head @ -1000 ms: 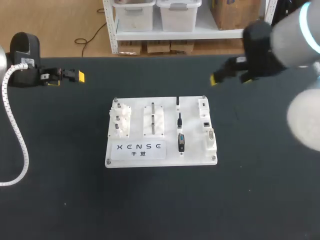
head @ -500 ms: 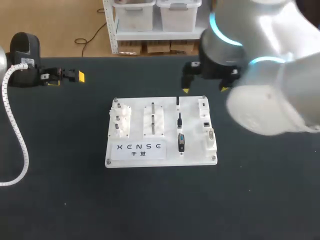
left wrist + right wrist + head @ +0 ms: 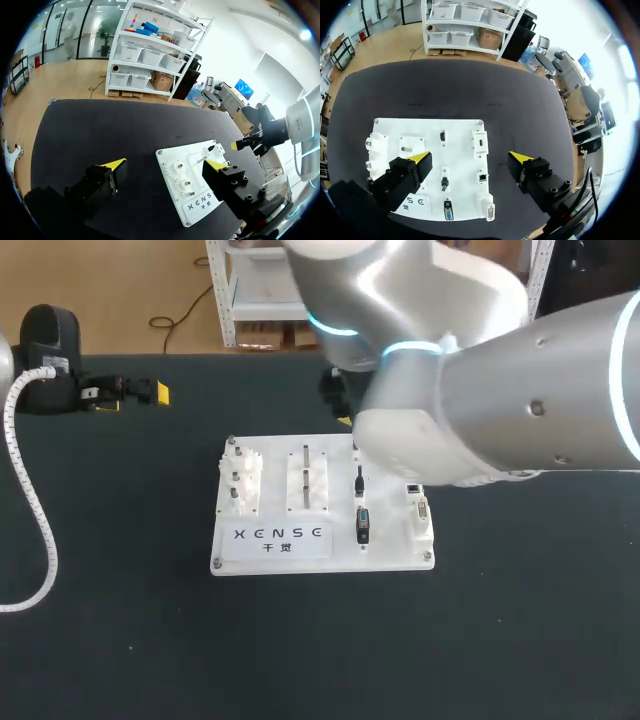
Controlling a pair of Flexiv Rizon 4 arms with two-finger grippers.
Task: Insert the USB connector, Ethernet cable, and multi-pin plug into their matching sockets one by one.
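Note:
The white connector board [image 3: 390, 545] lies mid-table. On it the Ethernet cable plug [image 3: 359, 480] and the black multi-pin plug [image 3: 363, 525] sit in their holders, left of the sockets [image 3: 420, 508]. My right arm [image 3: 450, 370] hangs over the board's far side and hides part of its own gripper and the USB parts. In the right wrist view my right gripper [image 3: 470, 157] is open above the board [image 3: 465, 130], with the USB connector [image 3: 442, 135], Ethernet plug [image 3: 445, 184] and multi-pin plug [image 3: 448, 212] below it. My left gripper [image 3: 130, 392] [image 3: 165, 164] stands open and empty at the far left.
The board also carries white gear posts [image 3: 240, 480] on its left part, a block with upright metal pegs in the middle and a printed label [image 3: 278, 535] at the front. Dark tabletop surrounds the board on all sides. A white corrugated hose [image 3: 30, 500] hangs along my left arm.
My right arm has swung in from the right edge to above the board's far side, now covering the USB connector and socket. The left arm has not moved.

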